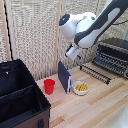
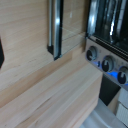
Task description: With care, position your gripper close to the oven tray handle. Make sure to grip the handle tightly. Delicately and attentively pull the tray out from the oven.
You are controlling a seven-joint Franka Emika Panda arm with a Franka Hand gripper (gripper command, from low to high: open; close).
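Hand (image 1: 75,54) hovers w/ oven's glass door hanging open over wood table (image 1: 95,105).

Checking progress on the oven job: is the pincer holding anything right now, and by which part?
Nothing is held. The pincer hangs in the air above the table, apart from the oven door and its handle.

surface: light wood table (image 1: 95,107), planks running lengthwise
far end: toaster oven (image 1: 114,55) sits on it, at the exterior view's right
by the oven: its glass door hanging open over the wood
middle: blue upright board (image 1: 64,76), red cup (image 1: 49,86), white bowl (image 1: 80,88) with something yellow in it
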